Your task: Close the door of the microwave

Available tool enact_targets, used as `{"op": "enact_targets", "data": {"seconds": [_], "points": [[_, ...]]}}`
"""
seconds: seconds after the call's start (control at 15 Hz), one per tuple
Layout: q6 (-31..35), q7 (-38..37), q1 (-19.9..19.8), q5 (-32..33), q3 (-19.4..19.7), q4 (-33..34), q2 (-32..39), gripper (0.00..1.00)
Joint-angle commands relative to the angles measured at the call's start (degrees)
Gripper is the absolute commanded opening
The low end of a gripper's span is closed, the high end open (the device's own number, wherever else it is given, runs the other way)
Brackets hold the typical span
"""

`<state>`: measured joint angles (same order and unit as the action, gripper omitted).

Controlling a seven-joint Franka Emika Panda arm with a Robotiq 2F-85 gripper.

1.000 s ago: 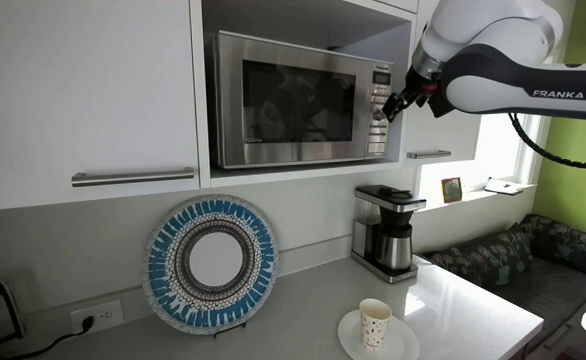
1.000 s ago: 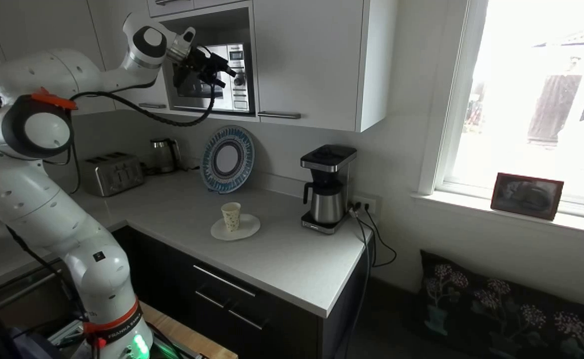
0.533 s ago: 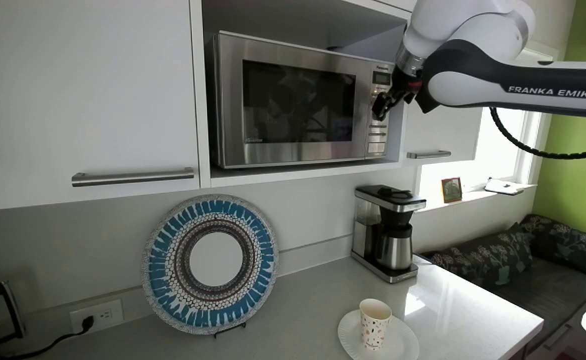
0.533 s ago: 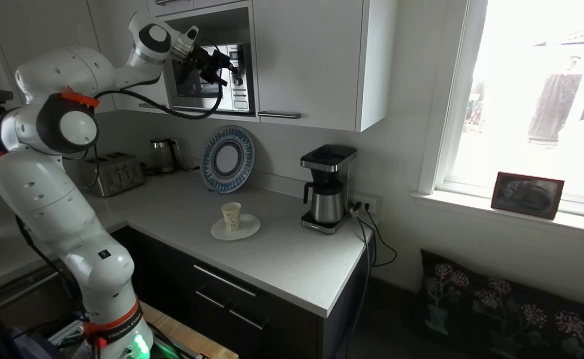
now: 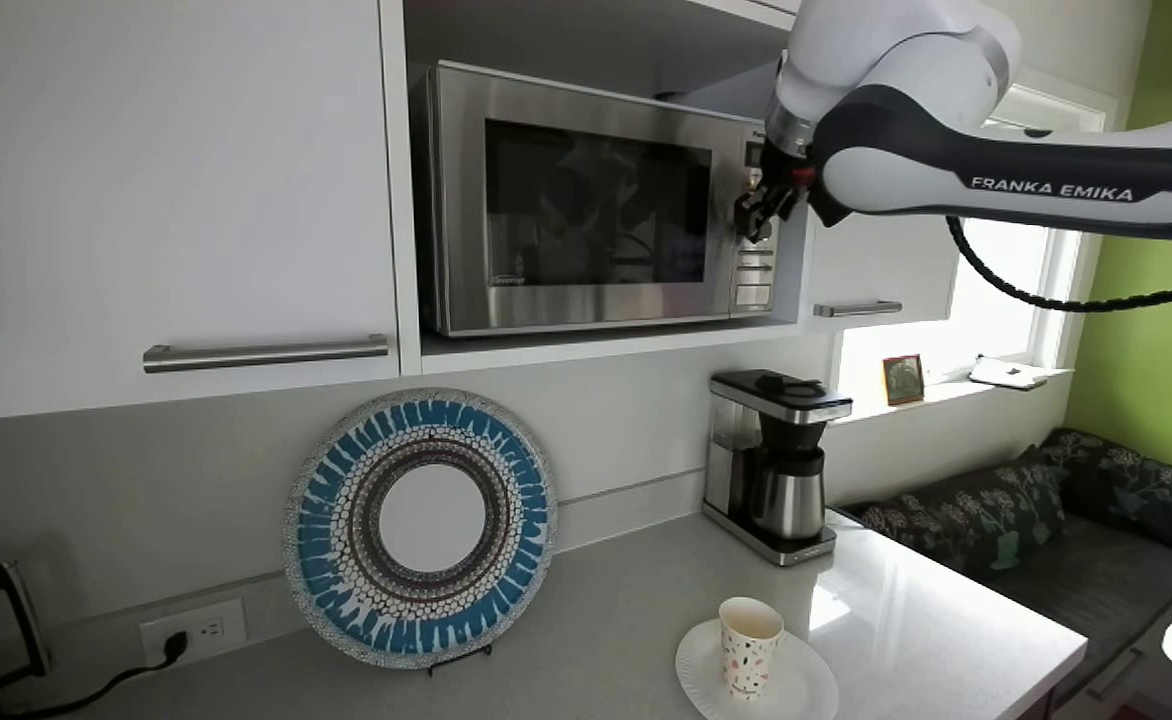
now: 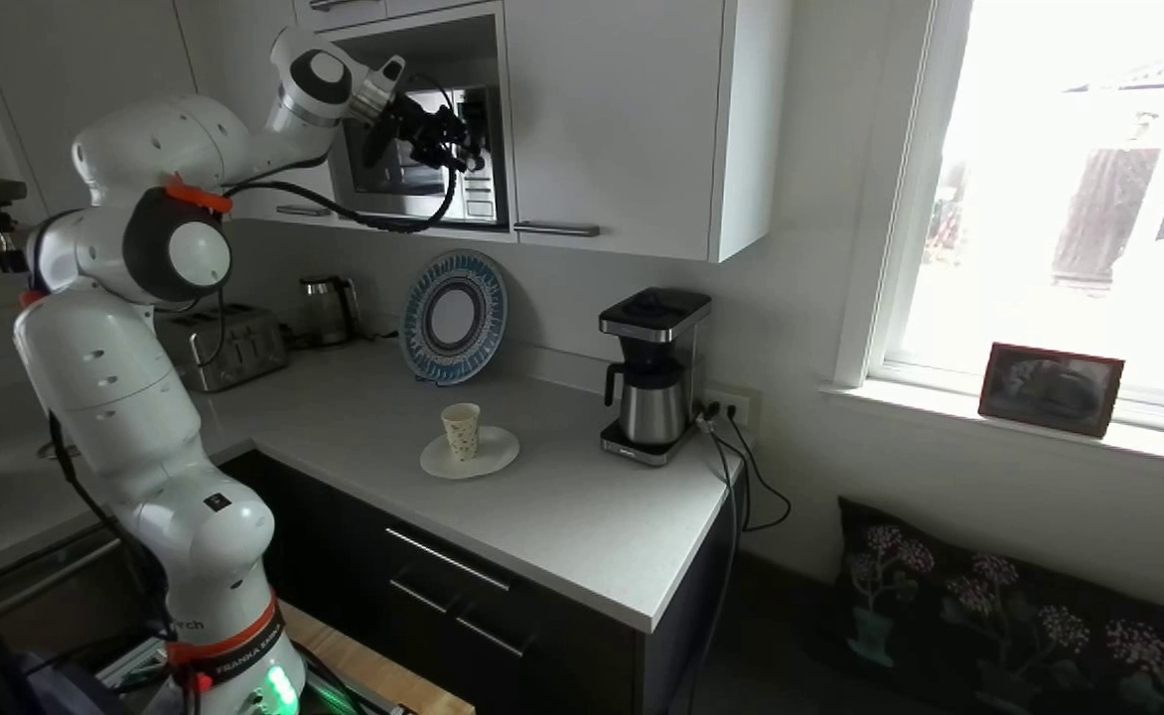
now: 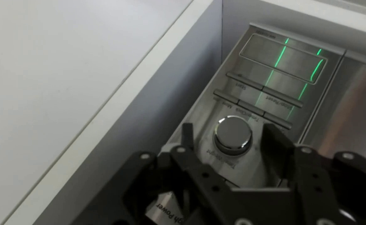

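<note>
"Where was the door (image 5: 591, 205) of the microwave (image 5: 586, 308)?"

"On its front, flush beside the button panel (image 5: 754, 283) at its right, up in the open cabinet niche (image 5: 566, 40)."

"And your gripper (image 7: 227, 135)?"

"Close to that panel. My jaws stood partly open; in the wrist view the knob (image 7: 233, 132) showed between my fingers (image 7: 187, 136), a gap on either side. I held nothing. Whether I touched the panel I could not tell."

"What could you read?"

"'Start', 'Stop/Reset' and 'Timer/Clock' on the panel, upside down in the wrist view. In an exterior view my arm (image 5: 1006, 175) said FRANKA EMIKA, and I blocked part of the lettering (image 5: 758, 134) at the panel's top."

"And below?"

"A coffee maker (image 5: 781, 465) stood to the right, a speckled cup (image 5: 748, 650) nearer, on a plate (image 5: 814, 690)."
</note>
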<state>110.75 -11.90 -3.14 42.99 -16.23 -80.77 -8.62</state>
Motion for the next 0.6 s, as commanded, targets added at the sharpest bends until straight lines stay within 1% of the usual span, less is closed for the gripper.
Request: {"op": "enact_targets", "data": {"seconds": [0.0,0.07,0.13,0.27,0.4,0.53], "points": [[-3.16,1.52,3.31,2.5,1.8,3.89,2.85,0.69],[-3.74,1.83,3.72,2.98,2.02,4.45,3.22,0.73],[-4.47,2.38,4.1,3.45,2.15,5.09,3.67,0.71],[-5.61,3.31,4.81,4.18,2.57,6.07,4.42,0.7],[-7.33,3.85,5.57,4.98,2.67,7.36,5.27,0.65],[-8.96,4.32,6.31,5.48,2.81,8.38,6.09,0.56]]}}
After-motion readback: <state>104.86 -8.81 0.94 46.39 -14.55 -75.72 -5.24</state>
